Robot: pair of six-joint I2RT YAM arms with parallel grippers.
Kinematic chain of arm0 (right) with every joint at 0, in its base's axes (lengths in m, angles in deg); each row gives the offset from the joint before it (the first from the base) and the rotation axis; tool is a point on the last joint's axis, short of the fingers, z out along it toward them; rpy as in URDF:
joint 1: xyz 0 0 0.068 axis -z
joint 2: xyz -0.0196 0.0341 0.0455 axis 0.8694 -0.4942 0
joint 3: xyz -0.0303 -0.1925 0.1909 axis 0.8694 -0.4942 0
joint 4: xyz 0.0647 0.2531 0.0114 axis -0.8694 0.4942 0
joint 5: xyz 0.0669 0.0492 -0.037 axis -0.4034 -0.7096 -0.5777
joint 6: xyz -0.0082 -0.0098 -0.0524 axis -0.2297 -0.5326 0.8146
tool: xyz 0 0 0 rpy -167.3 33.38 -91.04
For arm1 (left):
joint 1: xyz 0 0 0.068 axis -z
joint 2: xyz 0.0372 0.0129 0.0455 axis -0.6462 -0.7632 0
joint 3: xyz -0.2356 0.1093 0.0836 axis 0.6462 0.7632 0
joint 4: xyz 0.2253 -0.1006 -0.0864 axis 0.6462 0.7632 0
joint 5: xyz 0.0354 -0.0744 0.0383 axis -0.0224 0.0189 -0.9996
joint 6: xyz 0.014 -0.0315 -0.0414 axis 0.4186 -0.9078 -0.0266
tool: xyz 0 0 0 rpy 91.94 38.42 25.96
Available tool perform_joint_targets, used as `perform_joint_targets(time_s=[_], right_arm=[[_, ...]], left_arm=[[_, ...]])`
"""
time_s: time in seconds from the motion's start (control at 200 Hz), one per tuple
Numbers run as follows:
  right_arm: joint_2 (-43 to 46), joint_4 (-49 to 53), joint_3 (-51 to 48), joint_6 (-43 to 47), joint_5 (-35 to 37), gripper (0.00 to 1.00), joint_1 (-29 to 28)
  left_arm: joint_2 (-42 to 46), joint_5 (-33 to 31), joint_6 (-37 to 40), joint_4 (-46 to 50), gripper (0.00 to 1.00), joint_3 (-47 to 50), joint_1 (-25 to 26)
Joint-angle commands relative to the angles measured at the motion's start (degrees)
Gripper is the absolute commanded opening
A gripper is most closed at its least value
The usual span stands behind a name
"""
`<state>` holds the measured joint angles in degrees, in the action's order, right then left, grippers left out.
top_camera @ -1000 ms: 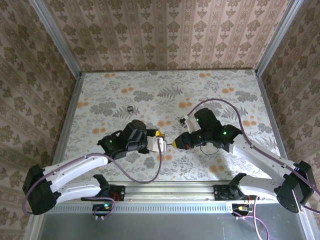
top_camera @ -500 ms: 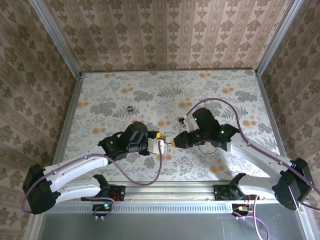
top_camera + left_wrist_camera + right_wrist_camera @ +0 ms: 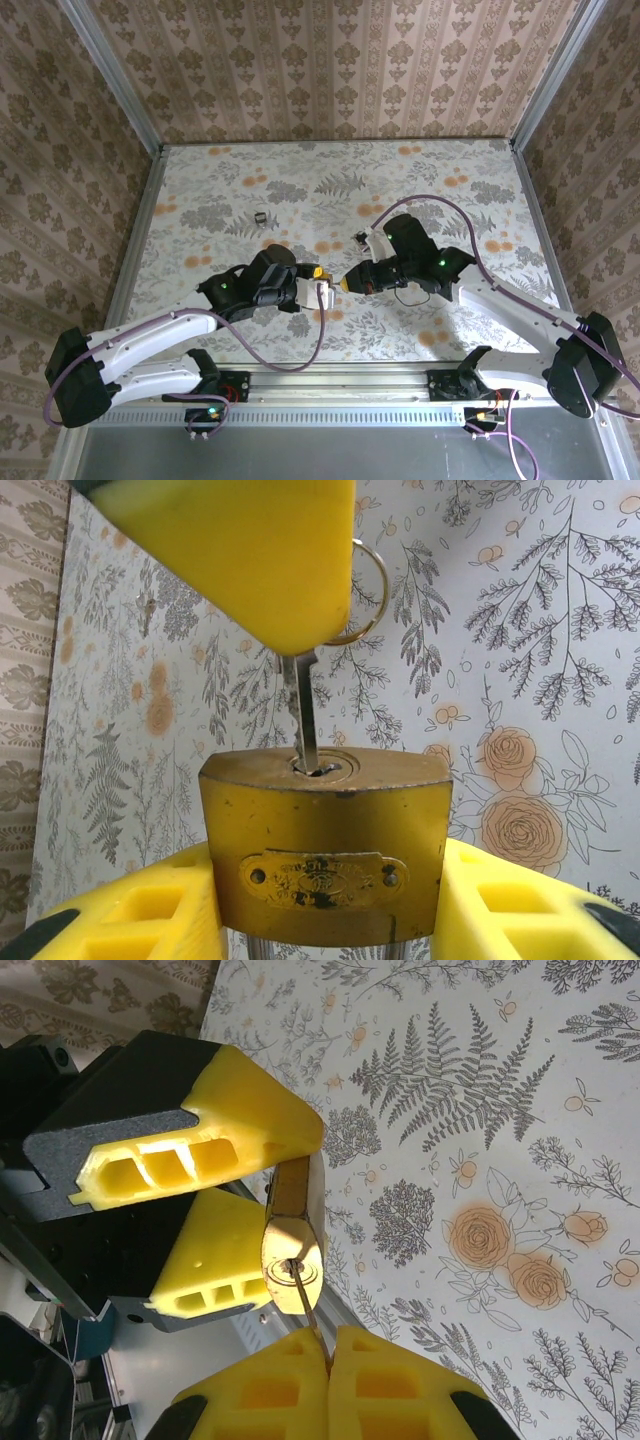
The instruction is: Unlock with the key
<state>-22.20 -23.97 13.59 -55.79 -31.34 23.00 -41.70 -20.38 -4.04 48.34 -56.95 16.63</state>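
Key [image 3: 300, 705] tip in padlock [image 3: 325, 850] keyhole [image 3: 322, 770]; padlock in L hand [image 3: 330, 905].

No legible text anywhere. Brass padlock [image 3: 325, 810] has an embossed nameplate [image 3: 323, 879], but the marking is too blurred to read.

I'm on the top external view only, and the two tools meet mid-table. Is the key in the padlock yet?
Observer: Partly. In the left wrist view the key has just its tip in the keyhole of the padlock; most of the blade is outside.
Operator: What's holding the key?
Observer: The right tool, shut on it. In the right wrist view the blade pokes out of its closed grip.
Operator: And the padlock?
Observer: It's clamped between the yellow fingers of the left tool, keyhole end towards the key.
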Motion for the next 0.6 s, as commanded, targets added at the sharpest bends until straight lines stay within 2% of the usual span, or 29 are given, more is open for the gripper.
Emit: perform_joint_targets(time_s=[0.0, 0.595], right_arm=[[-0.66, -1.02, 1.3, -0.93, 0.18, 0.0, -0.31], [-1.56, -1.73, 1.24, -1.7, 0.61, 0.0, -1.2]], left_arm=[[0.06, 0.76, -1.12, -3.61, 0.15, -0.21, 0.42], [-0.4, 0.32, -3.14, -4.85, 0.15, -0.56, 0.57]])
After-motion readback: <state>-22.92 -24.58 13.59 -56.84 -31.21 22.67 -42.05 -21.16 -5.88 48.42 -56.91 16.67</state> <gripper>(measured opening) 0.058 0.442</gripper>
